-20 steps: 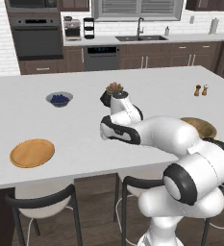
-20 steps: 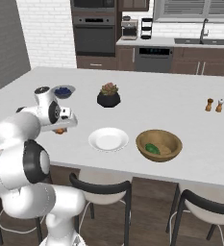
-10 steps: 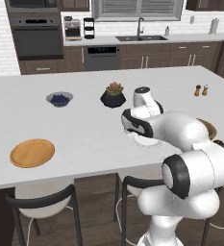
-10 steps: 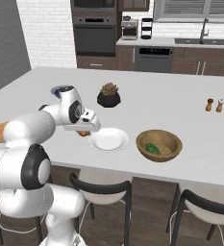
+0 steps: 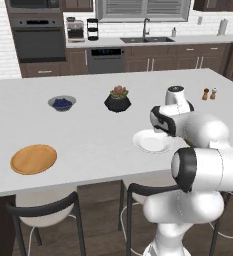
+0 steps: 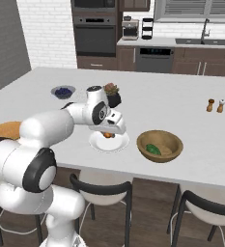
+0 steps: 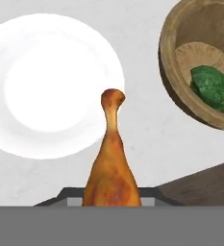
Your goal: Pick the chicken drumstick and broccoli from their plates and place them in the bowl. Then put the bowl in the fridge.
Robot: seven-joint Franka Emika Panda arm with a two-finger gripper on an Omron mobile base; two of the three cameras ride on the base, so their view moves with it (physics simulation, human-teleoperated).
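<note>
The grey island counter carried everything. Toward its near edge sat the wooden bowl, the broccoli lying inside it, and just beside it the white plate. Over that plate hung the gripper, pinching the chicken drumstick by its thick end — thin bone end pointing away from the hand, clear of the plate.
</note>
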